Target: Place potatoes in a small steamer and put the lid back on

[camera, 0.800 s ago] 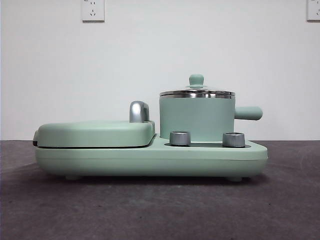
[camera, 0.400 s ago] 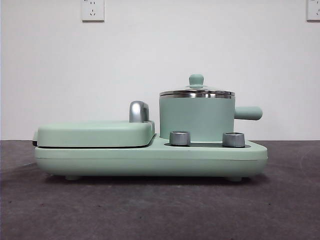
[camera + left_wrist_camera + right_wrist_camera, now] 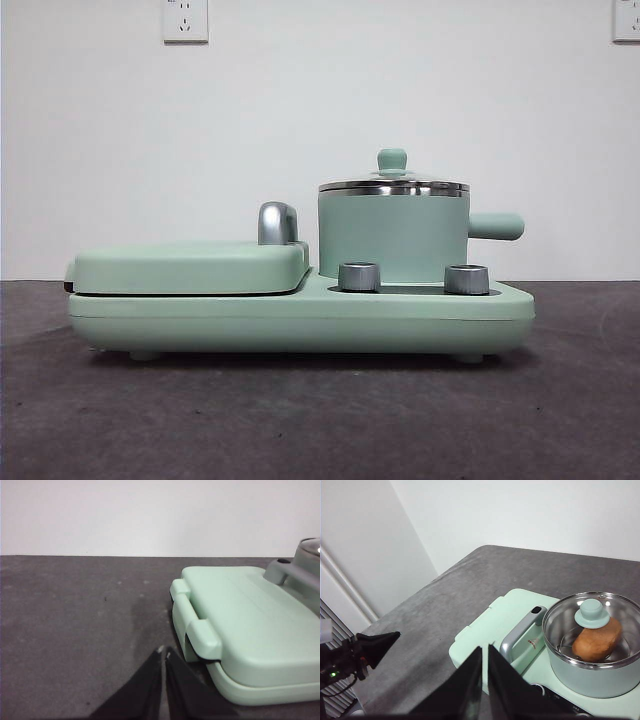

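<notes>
Setting: white wall with two sockets high up; dark grey table [image 3: 320, 420] carrying one mint green breakfast appliance [image 3: 300, 318].
Small steamer [image 3: 392, 238]: mint green pot with steel rim, standing on the right part of the appliance, stub handle pointing right.
Lid [image 3: 592, 611]: clear glass, steel rim, green knob; seated level on the pot.
Potato [image 3: 597, 640]: orange-brown, oval, lying inside the pot under the glass.
Task state: judged complete, potato in and lid on.
Handling, lid: likely light but breakable, glass slick; the knob is the only sound hold, taken from above.
Handling, potato: firm, rounded, liable to roll; best gripped across its short width.
Handling, pot: rigid, smooth-sided; side handle is the natural hold.
Griddle cover [image 3: 190, 266]: flat, closed, on the left part, chrome handle [image 3: 277, 222] at its right end.
Left end effector [image 3: 163, 652]: tips together, holding nothing, raised over the table out in front of the appliance's left end.
Right end effector [image 3: 485, 652]: tips together, holding nothing, raised above the near side of the appliance.
Markings: small dark emblem beside the chrome handle, too small to read; no other writing legible.
</notes>
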